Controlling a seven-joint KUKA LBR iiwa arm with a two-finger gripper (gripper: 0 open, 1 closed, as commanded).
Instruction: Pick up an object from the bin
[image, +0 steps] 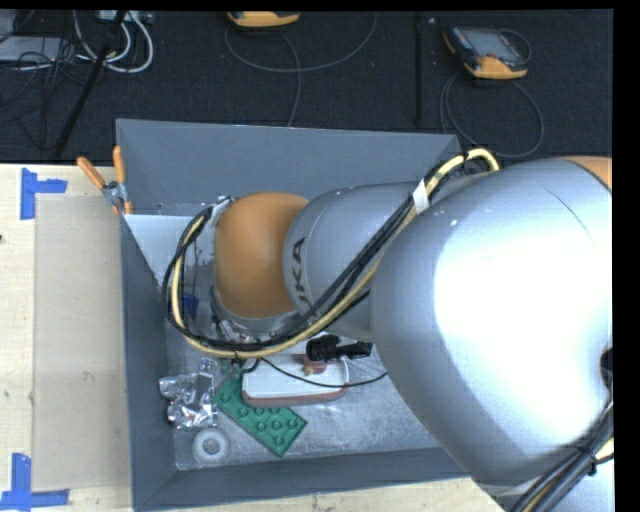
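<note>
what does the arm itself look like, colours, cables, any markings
The arm has bulky, rounded silver-grey links. An orange domed cover caps its wrist end. Black and yellow cables run along the links and loop around the cover. Dark lettering marks the link beside it.

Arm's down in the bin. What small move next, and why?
Probably a slight straight lift: the orange-covered wrist hangs over the bin's left part, hiding what lies beneath, with crumpled foil, a green studded plate and a flat white piece close by.
</note>
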